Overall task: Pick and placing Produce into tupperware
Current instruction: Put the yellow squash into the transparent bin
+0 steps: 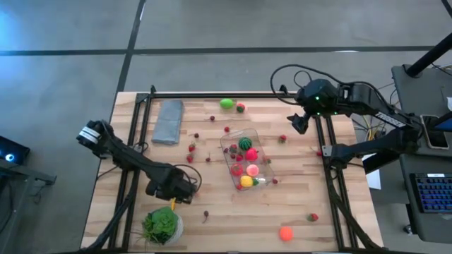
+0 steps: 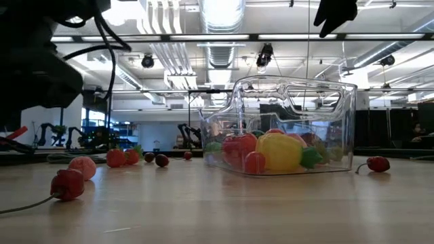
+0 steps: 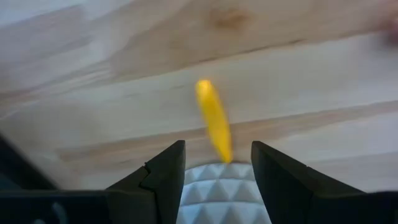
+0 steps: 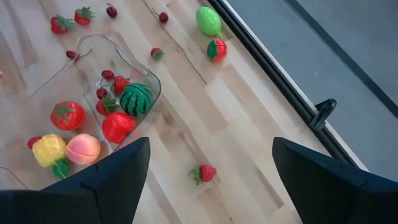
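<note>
Near the middle of the surface (image 1: 226,226) stands the tupperware (image 1: 224,147), a clear tub already partly stocked: the striped melon (image 1: 245,143), a yellow fruit (image 1: 246,181) and several red and pink pieces lie inside, which I take to mean the task is roughly midway. Plenty of produce is scattered outside it, such as the green fruit (image 1: 226,104) at the far edge, an orange one (image 1: 285,233) at the near edge, and small red berries all round the tub.

The left gripper (image 1: 189,189) hangs over the near-left part of the surface, just beyond the leafy head (image 1: 161,223) in its bowl and well apart from the tub. Its fingers stand at a narrow-to-middling gap, and a slim yellow piece (image 3: 213,118) lies in line with that gap. The piece looks thinner than the gap, so I judge it lined up for a pick, not clamped, though the view is blurred.

The right gripper (image 1: 296,123) waits high over the far-right side, spread wide and holding nothing. It is probably parked there to keep the tub clear, and a strawberry (image 1: 282,139) just below it seems the natural next target. The grey cloth (image 1: 168,121) lies at the far left, out of the way.
</note>
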{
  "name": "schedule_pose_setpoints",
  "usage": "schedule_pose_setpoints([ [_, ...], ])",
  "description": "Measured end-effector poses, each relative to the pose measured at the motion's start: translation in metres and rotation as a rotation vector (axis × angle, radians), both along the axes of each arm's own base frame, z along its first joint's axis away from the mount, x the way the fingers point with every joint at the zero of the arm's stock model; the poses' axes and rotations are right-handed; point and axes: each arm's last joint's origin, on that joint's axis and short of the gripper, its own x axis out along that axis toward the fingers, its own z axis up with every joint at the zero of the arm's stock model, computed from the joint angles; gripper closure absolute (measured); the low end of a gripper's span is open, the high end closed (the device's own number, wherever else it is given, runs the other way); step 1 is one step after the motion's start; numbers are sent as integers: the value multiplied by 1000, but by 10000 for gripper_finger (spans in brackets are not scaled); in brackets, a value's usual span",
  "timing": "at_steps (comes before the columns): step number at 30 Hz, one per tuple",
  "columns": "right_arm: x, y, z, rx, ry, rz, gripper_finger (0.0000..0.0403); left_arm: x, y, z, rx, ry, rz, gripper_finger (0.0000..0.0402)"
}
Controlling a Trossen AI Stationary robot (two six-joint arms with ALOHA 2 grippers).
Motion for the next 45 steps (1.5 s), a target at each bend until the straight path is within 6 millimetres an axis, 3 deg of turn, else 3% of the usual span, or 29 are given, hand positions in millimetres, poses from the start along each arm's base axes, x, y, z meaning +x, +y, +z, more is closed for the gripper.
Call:
schedule_pose_setpoints([
  [15, 13, -4, -7, 13, 41, 0, 74, -8, 1, -20, -41, -40, 29, 236],
  [30, 14, -4, -7, 10, 32, 0, 81, -16, 5, -30, -22, -9, 21, 349],
  [45, 14, -4, -7, 8, 32, 3, 85, -15, 6, -29, -14, -14, 26, 359],
])
